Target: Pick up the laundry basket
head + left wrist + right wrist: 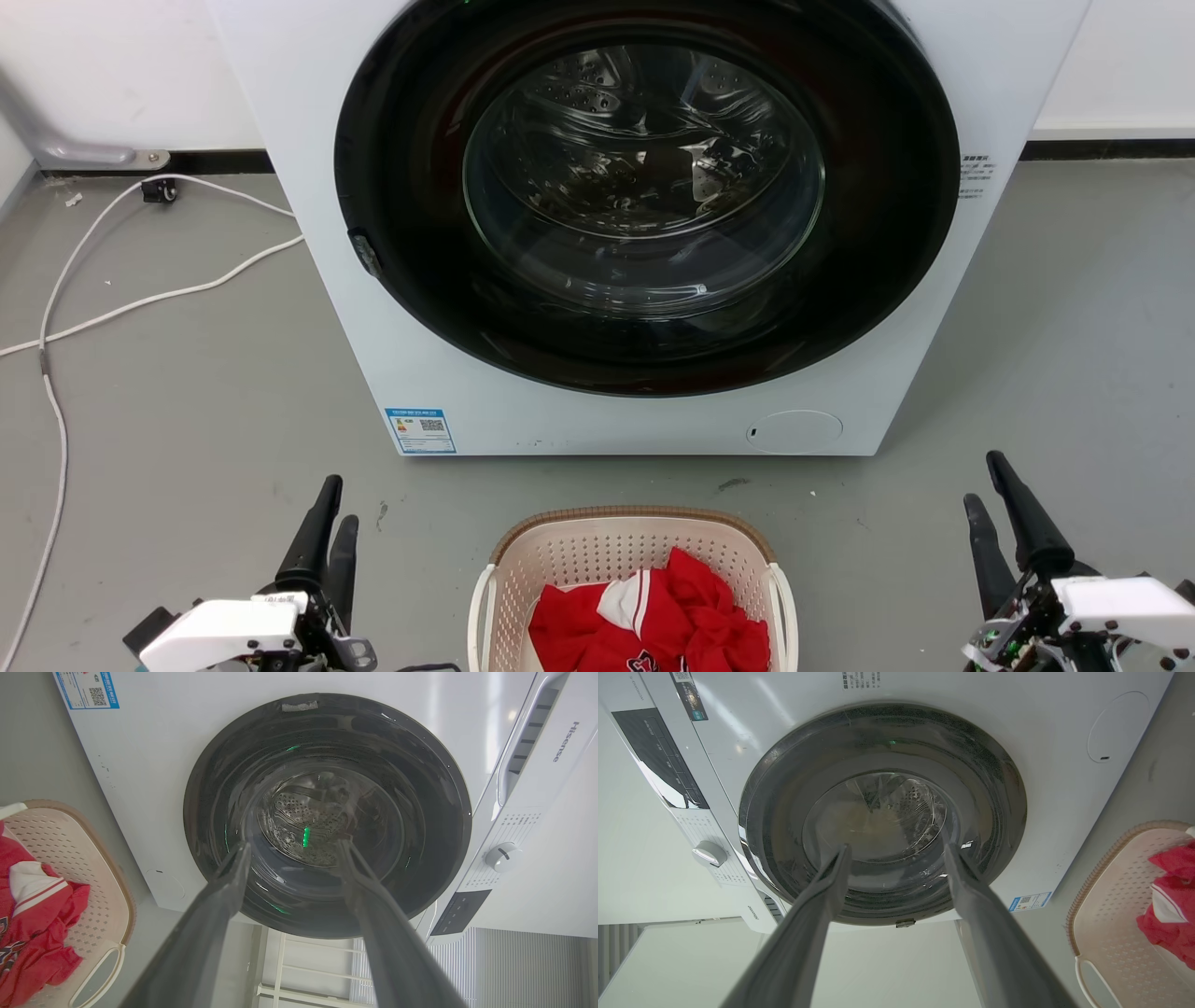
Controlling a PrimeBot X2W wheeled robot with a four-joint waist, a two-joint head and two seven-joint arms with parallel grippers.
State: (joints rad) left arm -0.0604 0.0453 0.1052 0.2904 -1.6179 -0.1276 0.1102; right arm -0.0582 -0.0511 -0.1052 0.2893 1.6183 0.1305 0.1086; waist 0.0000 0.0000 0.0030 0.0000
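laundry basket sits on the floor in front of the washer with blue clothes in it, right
No: the clothes in the laundry basket are red with some white, not blue, as the head view shows. It does sit on the floor in front of the washing machine.

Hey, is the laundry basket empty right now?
No, a crumpled red and white garment lies inside the laundry basket.
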